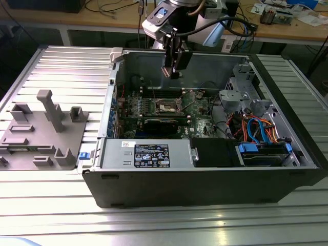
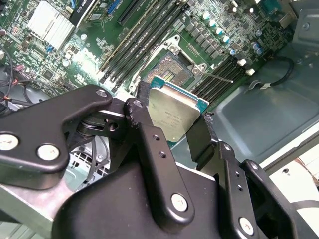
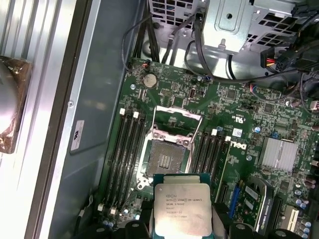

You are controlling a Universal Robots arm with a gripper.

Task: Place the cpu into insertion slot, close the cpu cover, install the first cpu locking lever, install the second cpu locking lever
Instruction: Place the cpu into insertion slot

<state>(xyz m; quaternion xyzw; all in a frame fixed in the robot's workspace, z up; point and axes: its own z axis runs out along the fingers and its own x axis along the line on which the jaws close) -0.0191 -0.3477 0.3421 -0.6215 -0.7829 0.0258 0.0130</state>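
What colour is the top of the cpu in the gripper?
Silver-grey metal, with a teal-green border; the cpu shows best in the first wrist view.

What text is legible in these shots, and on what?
Only a little I can quote reliably.
cpu, held in the gripper: "INTEL XEON" on its lid; other print lines, too small.
motherboard: a white "DELL" logo; other silkscreen marks, too small.
black label in the exterior view: white print, blurred.
white sticker beside the motherboard: marks, blurred.
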